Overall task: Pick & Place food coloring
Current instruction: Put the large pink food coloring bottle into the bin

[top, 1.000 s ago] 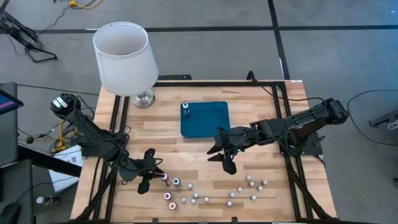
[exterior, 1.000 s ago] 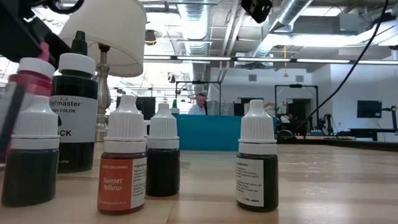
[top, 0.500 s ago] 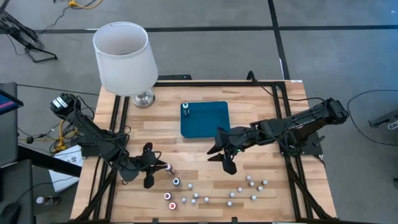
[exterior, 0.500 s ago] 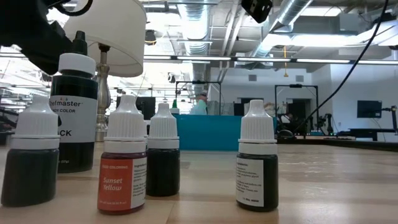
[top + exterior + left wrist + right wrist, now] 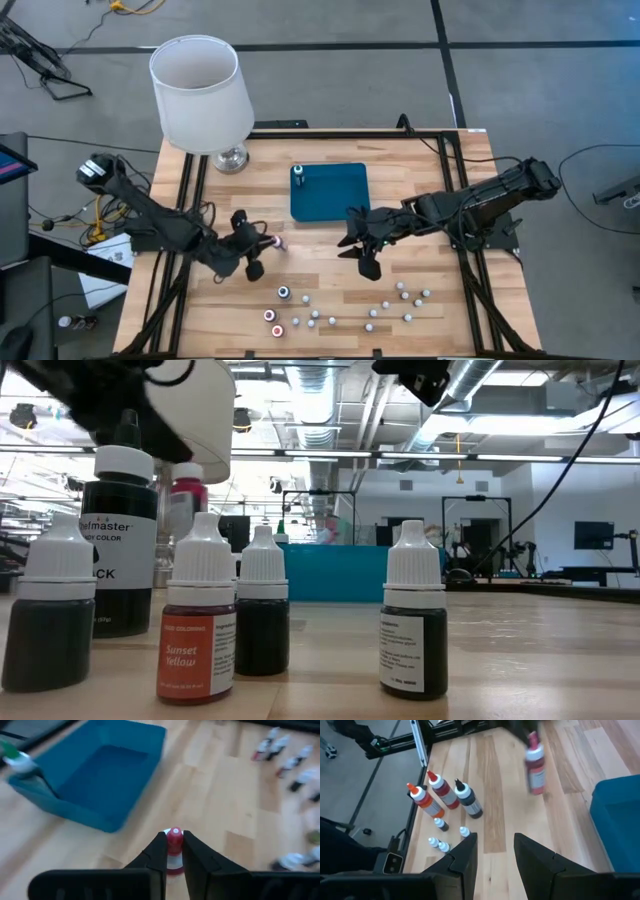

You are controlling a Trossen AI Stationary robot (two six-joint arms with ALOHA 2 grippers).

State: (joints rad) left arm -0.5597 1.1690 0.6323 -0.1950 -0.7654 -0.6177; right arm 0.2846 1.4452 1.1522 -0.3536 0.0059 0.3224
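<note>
The food coloring is a group of small bottles near the table's front edge: colored ones (image 5: 283,292) and several tiny white-capped ones (image 5: 400,295). One red bottle with a pink tip (image 5: 535,766) hangs in the air, with my left gripper (image 5: 268,247) shut on it. It is between the front group and the teal tray (image 5: 335,195). A green-topped bottle (image 5: 299,176) stands in the tray's far left corner. My right gripper (image 5: 362,255) hovers open just in front of the tray's near edge, with nothing between its fingers (image 5: 465,852). My left gripper pinches the red bottle's upper end between its two fingers, at the pink tip and white collar (image 5: 174,845). The fingers slant down from the table's left. The bottle hangs nearly upright below them, its body (image 5: 536,777) clear of the table.
A lamp with a white shade (image 5: 200,90) stands at the far left corner. Three taller bottles (image 5: 445,795) stand at the front left beside smaller ones. In the low view a row of dropper bottles (image 5: 195,620) stands close in front. Bare wood lies between the tray and the front bottles.
My left gripper, still shut on the red bottle, has risen and gone from the front group toward the far edge and the tray. It has tipped up closer to level. The bottle has been lifted clear of the table and carried along.
</note>
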